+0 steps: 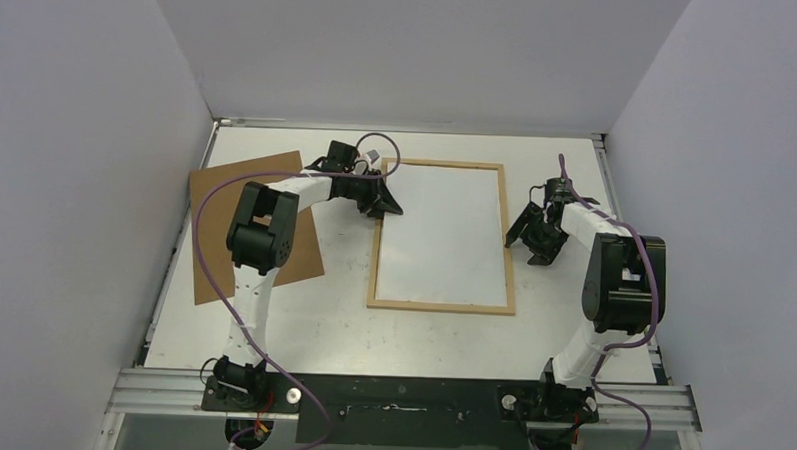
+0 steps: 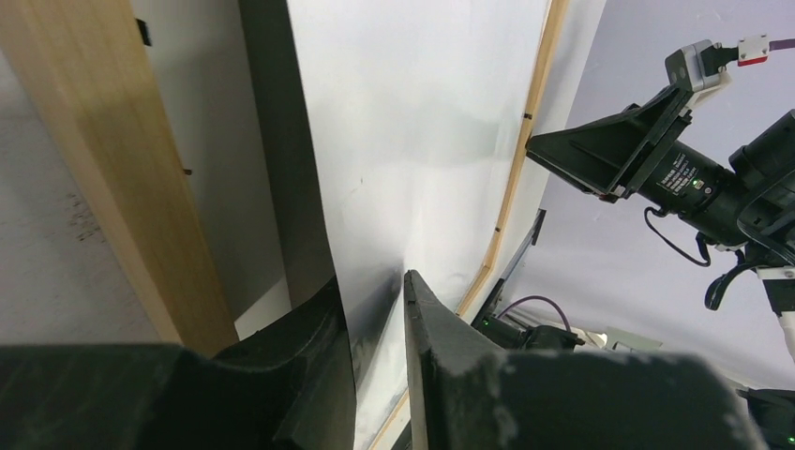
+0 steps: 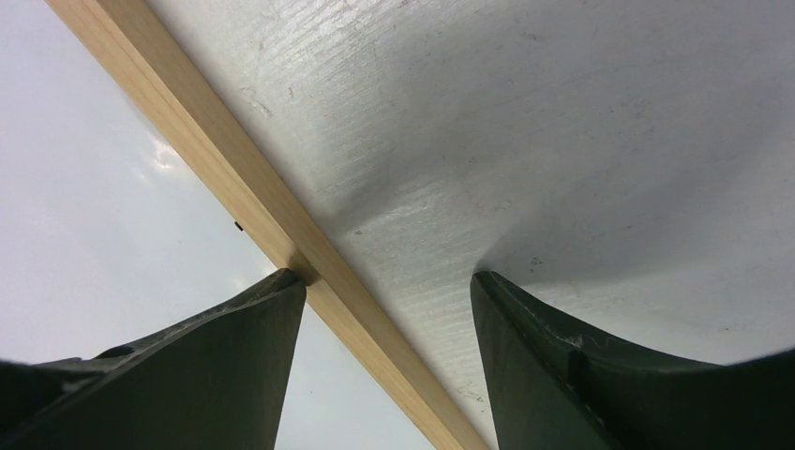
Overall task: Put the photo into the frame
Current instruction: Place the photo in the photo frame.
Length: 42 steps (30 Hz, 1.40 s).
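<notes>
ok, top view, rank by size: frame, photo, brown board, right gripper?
frame; photo, just smaller; brown board, close to the photo but partly under the left arm, so unsure; right gripper, smallest.

The frame (image 1: 442, 308) is pale matt wood with fine grain; the photo (image 1: 442, 237) inside it is smooth white paper; the tabletop (image 1: 370, 339) around it looks rough and scuffed.
</notes>
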Motion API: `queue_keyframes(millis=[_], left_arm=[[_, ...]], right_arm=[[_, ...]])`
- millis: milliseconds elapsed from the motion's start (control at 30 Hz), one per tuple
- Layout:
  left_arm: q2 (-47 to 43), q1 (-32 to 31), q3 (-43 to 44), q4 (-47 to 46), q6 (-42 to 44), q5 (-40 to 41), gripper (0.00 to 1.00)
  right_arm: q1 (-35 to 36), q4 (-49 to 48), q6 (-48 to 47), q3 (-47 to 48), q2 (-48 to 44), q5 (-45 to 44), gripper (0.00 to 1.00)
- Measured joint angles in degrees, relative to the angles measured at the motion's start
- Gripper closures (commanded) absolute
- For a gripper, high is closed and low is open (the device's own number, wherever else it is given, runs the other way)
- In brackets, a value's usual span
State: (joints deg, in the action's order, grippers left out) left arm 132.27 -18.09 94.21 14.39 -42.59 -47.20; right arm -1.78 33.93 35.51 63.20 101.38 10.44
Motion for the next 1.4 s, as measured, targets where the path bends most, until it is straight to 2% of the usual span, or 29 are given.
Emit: queue_keyframes(millis=[467,633,900,1200,1400], left_arm=[[0.0,-0.63,0.0,-1.11,-1.33,1.03,0.77],[0.0,-0.81,0.0,-1.33,-2.4,2.64,0.65],[-0.02,-0.98,0.15,1.31,-1.22,4.81,0.35],[-0.61,-1.25,6.99,13.99,4.59,10.47,0.32],[-2.73,-0.79,7.61,19.19,6.75,13.88,0.31]], right_arm=[[0.0,-0.02,-0.17,0.0,0.0,0.11,0.33],[0.0,-0.07,-0.17,-0.07,0.0,0.11,0.33],[0.0,-0.09,-0.2,-0.09,-0.02,0.11,0.33],[0.0,-0.24,-0.2,-0.22,-0.15,0.07,0.33],[0.0,-1.01,-0.42,-1.05,-0.9,0.09,0.32]])
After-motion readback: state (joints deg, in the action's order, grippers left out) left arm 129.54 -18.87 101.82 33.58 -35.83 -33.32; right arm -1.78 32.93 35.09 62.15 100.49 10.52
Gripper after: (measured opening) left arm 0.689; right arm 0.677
